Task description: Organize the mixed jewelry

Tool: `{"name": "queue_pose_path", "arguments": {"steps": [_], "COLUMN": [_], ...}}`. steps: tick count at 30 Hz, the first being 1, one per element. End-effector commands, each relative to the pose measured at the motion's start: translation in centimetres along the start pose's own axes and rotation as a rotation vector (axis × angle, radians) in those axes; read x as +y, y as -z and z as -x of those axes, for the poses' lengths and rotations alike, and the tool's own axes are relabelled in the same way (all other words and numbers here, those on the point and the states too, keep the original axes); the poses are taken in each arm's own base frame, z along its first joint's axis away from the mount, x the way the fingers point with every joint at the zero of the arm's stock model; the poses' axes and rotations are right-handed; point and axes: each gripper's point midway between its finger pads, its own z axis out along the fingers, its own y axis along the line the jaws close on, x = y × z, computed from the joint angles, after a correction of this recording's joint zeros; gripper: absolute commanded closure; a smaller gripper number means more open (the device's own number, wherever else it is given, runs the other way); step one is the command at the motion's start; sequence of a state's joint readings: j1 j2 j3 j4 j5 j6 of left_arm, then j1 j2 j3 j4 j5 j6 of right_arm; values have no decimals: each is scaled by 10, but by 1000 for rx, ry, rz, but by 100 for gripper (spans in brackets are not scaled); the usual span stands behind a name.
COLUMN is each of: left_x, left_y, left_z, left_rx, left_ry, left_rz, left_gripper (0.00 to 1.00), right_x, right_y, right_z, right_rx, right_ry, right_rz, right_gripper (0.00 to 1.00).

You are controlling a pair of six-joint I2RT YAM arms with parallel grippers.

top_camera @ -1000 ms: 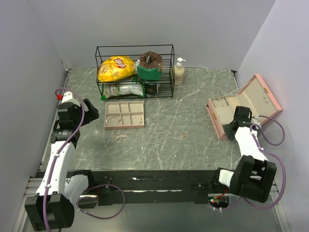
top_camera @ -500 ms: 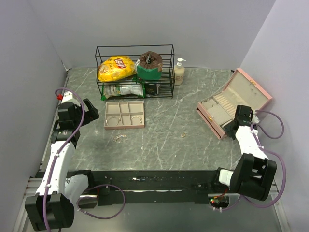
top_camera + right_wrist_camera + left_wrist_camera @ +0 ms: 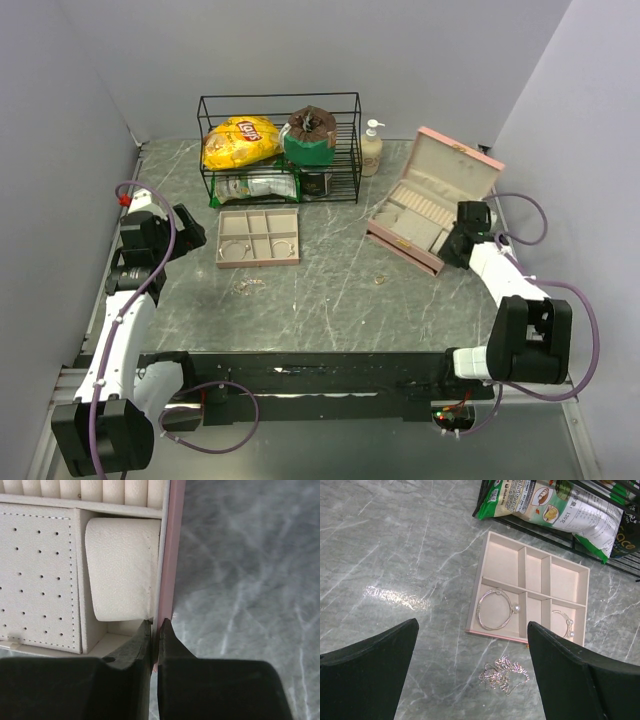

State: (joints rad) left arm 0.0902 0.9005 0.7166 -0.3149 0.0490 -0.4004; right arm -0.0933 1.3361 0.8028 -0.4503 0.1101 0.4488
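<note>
The mixed jewelry lies loose on the marble: a tangle of fine chains (image 3: 250, 285) just in front of the beige compartment tray (image 3: 258, 264), and a small ring (image 3: 380, 280) near the middle. In the left wrist view the chains (image 3: 502, 672) lie below the tray (image 3: 525, 592), which holds two pearl bangles (image 3: 495, 610). My left gripper (image 3: 185, 228) is open and empty, hovering left of the tray (image 3: 472, 625). My right gripper (image 3: 455, 245) is shut on the side wall (image 3: 169, 555) of the open pink box (image 3: 450, 170), its jaws (image 3: 156, 627) pinching the rim.
A black wire rack (image 3: 280, 150) at the back holds a yellow chip bag (image 3: 240, 140), a green bag (image 3: 310, 140) and snack packs. A soap bottle (image 3: 372, 150) stands beside it. Walls close in on left, back and right.
My right gripper has dragged the open pink box leftward and away from the right wall, turning it. The left arm, tray and loose jewelry have not moved.
</note>
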Motion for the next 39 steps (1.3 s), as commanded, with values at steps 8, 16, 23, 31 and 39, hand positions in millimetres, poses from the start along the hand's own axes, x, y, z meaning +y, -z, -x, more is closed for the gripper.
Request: {"name": "queue_pose_path", "arguments": {"steps": [8, 16, 23, 31, 39], "left_x": [-8, -9, -10, -12, -13], "left_y": [1, 0, 1, 0, -1], "left_z": [13, 12, 11, 8, 8], "left_rx": [-33, -25, -24, -13, -7], "left_ry": [-21, -24, -23, -24, -26], "left_rz": [-36, -46, -50, -64, -72], "left_gripper": [4, 4, 4, 4, 4], "right_x": [6, 26, 32, 47, 31], "right_y": [2, 11, 16, 26, 38], "right_z": [-62, -84, -92, -109, -112], "right_rx": [194, 231, 245, 311, 307], "right_ry": [210, 331, 351, 408, 347], "right_rz": [54, 92, 120, 191, 114], "right_gripper": [100, 100, 100, 100, 100]}}
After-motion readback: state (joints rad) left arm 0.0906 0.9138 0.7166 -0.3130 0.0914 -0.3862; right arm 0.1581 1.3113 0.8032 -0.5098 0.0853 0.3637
